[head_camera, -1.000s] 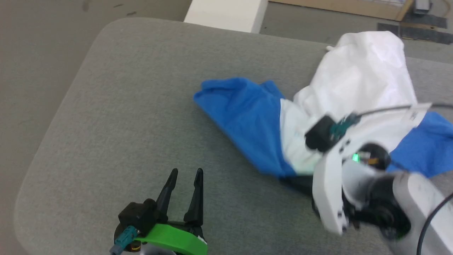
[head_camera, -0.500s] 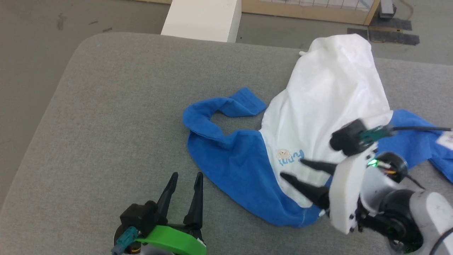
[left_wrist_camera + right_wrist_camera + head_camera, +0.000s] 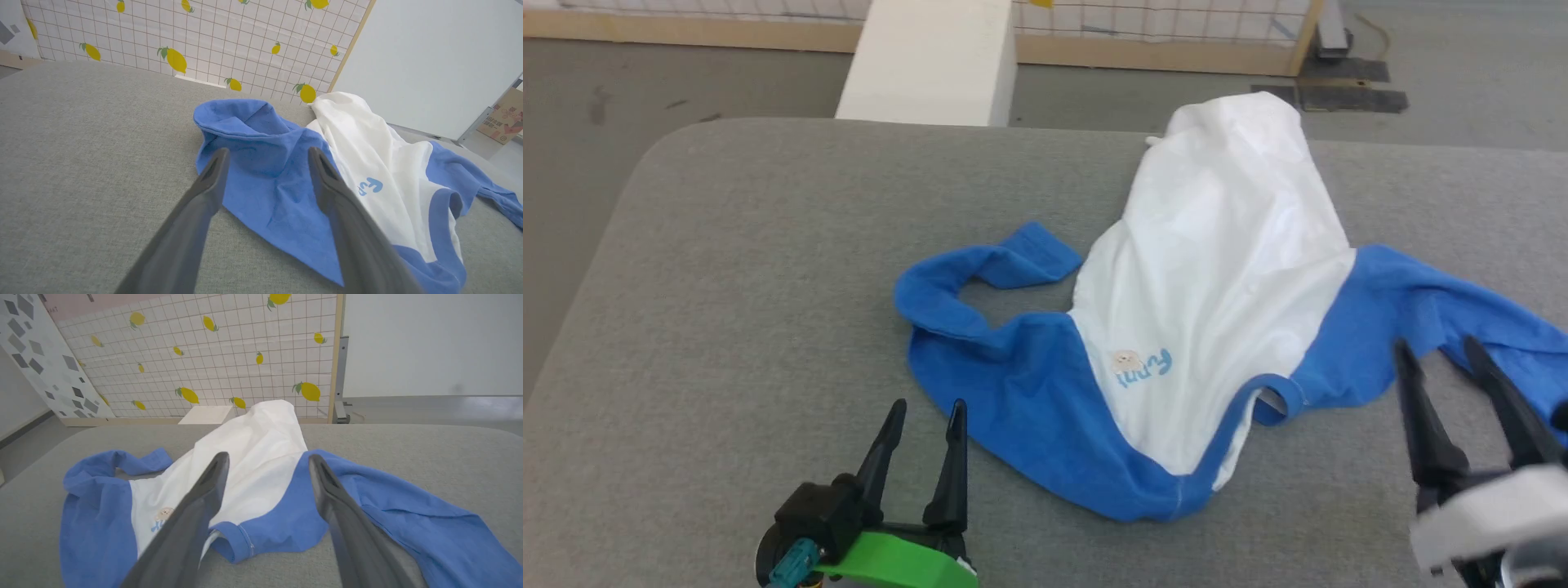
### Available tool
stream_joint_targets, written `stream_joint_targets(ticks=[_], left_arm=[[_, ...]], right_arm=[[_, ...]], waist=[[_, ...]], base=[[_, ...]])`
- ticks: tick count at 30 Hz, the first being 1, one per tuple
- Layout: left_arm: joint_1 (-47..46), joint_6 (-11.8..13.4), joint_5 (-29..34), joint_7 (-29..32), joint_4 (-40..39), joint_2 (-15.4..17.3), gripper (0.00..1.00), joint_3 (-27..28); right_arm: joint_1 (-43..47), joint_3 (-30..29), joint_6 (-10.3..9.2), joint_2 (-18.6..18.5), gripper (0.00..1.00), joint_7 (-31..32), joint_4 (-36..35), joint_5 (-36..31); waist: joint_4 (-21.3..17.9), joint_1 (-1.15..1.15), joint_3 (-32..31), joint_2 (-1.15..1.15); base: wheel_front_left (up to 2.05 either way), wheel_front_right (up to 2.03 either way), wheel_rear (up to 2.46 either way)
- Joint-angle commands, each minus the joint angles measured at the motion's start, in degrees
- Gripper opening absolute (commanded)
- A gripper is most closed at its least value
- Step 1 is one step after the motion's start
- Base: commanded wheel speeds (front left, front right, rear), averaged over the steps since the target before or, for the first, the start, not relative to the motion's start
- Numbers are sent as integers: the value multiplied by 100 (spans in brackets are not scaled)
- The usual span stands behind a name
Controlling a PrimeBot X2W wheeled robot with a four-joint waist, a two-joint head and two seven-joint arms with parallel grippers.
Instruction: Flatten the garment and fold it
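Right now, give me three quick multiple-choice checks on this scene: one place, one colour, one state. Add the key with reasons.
1. Where does the garment lie?
A) on the grey table
B) in a basket
C) hanging from a hook

2. What colour are its sleeves?
A) red
B) bright blue
C) black

3. How is the right gripper?
A) shut on a sleeve
B) open, holding nothing
C) shut on the neck trim

Answers:
1 A: the whole shirt rests rumpled on the grey padded surface.
2 B: both sleeves show bright blue in the head view.
3 B: its two fingers stand wide apart with nothing pinched between them.
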Motion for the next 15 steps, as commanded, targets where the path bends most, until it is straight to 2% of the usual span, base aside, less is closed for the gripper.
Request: stream_joint_targets(ticks=[1,5,10,12,15], left_arm=[[93,-17,64,-22,-53,-11,100,47],[182,-19,186,-22,-78,-10,100,150],[0,-13,461,86,64,101,100,67],[-218,-28,558,431,87,202,100,-9],[-721,-91,795,1305,128,508,100,-136]], right_arm=[[245,-92,-6,51,100,-435,99,-286],[695,-305,-6,95,100,-1382,630,-122],[729,-128,-6,98,100,-1980,1192,180],[672,-69,-6,98,100,-2087,1302,201],[558,-59,-6,98,100,-2199,1401,204]], waist=[[-211,0,20,0],[-463,0,73,0],[-686,0,207,0],[-720,0,280,0],[-719,0,428,0]], base=[[0,0,0],[0,0,0],[0,0,0],[0,0,0],[0,0,0]])
